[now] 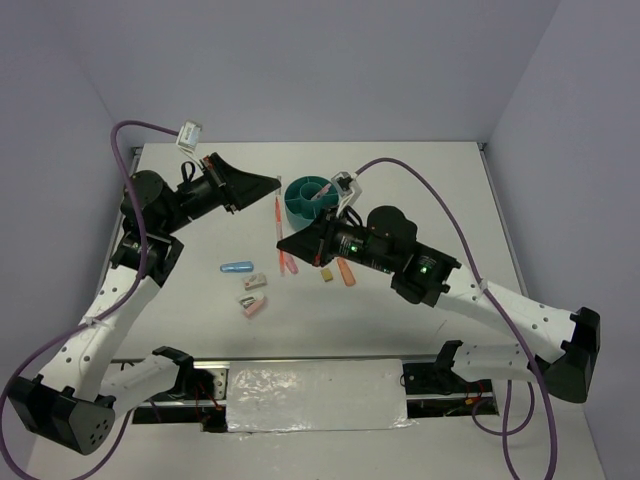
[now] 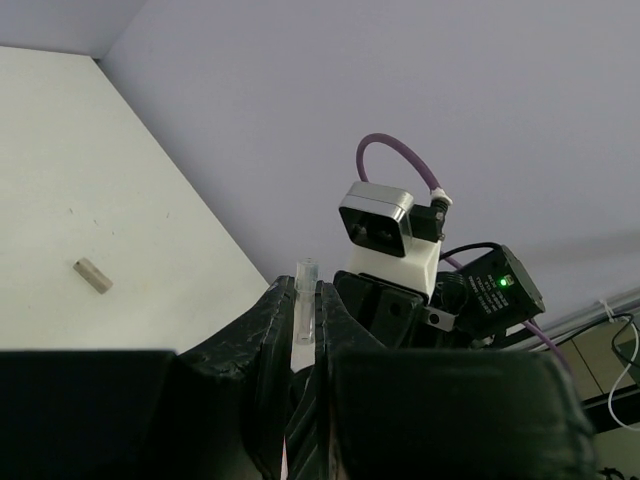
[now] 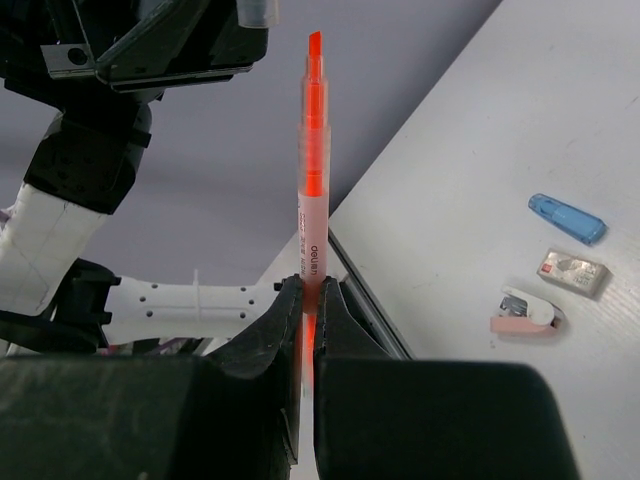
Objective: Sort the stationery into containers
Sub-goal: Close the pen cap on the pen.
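Observation:
My right gripper [image 1: 283, 243] [image 3: 308, 290] is shut on a pink-bodied pen [image 3: 312, 215] [image 1: 277, 212] whose bare orange tip points up at the left gripper. My left gripper [image 1: 274, 186] [image 2: 307, 290] is shut on a small clear cap [image 2: 305, 300], just beyond that tip; the cap's end [image 3: 257, 12] shows at the top of the right wrist view. The round teal tub [image 1: 298, 204] stands on the table just right of both grippers. On the table lie a light-blue capsule [image 1: 236, 267] [image 3: 566, 219], a grey block [image 1: 256, 282] [image 3: 572, 271] and a pink-white block [image 1: 250, 307] [image 3: 530, 312].
A pink piece [image 1: 290, 263], a tan block [image 1: 327, 273] and an orange capsule [image 1: 346, 271] lie under the right arm. Another tan block [image 2: 92, 275] shows on the table in the left wrist view. Purple cables arc over both arms. Walls close in the far and side edges.

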Motion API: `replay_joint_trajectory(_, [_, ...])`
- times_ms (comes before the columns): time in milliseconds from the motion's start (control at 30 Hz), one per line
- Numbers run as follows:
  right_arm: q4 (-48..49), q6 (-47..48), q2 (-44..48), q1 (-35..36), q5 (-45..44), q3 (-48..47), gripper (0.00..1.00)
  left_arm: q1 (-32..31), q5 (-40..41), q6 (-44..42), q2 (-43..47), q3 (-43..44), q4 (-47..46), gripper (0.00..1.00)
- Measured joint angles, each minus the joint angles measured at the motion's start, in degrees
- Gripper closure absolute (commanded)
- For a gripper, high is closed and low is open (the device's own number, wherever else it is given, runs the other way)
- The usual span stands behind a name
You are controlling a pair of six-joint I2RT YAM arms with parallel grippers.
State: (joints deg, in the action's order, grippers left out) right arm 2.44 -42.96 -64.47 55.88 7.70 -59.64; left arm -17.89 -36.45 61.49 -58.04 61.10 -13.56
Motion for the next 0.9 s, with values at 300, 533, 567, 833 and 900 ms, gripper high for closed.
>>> replay_joint_trajectory(300, [-0.2,0.2,1.6,1.2,-0.7,0.0,1.00,0.0,1.3,-1.6,-0.7,0.2,2.1,1.00])
replay_joint_trajectory(533, [-1.2,0.5,3.0,1.3,-3.1,0.0,1.00,0.0,1.4,-1.6,-0.8,0.2,2.3,1.00])
replay_joint_trajectory(567, [-1.6,0.5,3.0,1.3,-3.3,0.0,1.00,0.0,1.4,-1.6,-0.8,0.2,2.3,1.00])
replay_joint_trajectory(833, [-2.7,0.7,2.4,1.3,-3.1,-0.1,1.00,0.0,1.7,-1.6,-0.8,0.2,2.4,1.00])
replay_joint_trajectory(900, [-2.9,0.7,2.3,1.3,-2.8,-0.1,1.00,0.0,1.7,-1.6,-0.9,0.2,2.4,1.00])
